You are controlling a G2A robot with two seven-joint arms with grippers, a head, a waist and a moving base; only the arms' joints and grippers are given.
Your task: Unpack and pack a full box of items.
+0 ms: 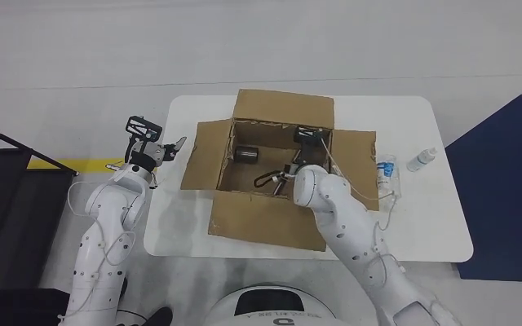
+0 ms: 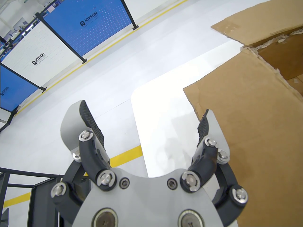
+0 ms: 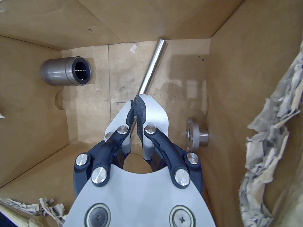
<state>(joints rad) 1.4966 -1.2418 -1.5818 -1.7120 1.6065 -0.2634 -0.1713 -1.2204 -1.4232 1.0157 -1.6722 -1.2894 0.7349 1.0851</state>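
**Pincers at the box: left pincer point(image 2: 144, 114) apart, right pincer point(image 3: 137, 102) clamped on a rod point(image 3: 152, 67)**

Farthest left, the left pincer hangs over the left edge of the white table point(image 1: 424, 220). Its jaws are spread wide with nothing between them, and it sits just beside the outer flap of the cardboard box point(image 1: 261, 224).

The box stands open at the middle of the table with all four flaps folded out. On the left part of its floor lies a hollow metal cylinder point(image 1: 246, 153) on its side.

The right pincer is down inside the box, its jaws closed tight on the middle part of the thin shiny rod. The rod's far end reaches the foot of a box wall. A flanged metal fitting point(image 3: 196, 135) lies against another wall, near the pincer, and torn paper point(image 3: 272, 131) lines the box rim.

On the table to the right of the box lies a small white bottle point(image 1: 422, 159).
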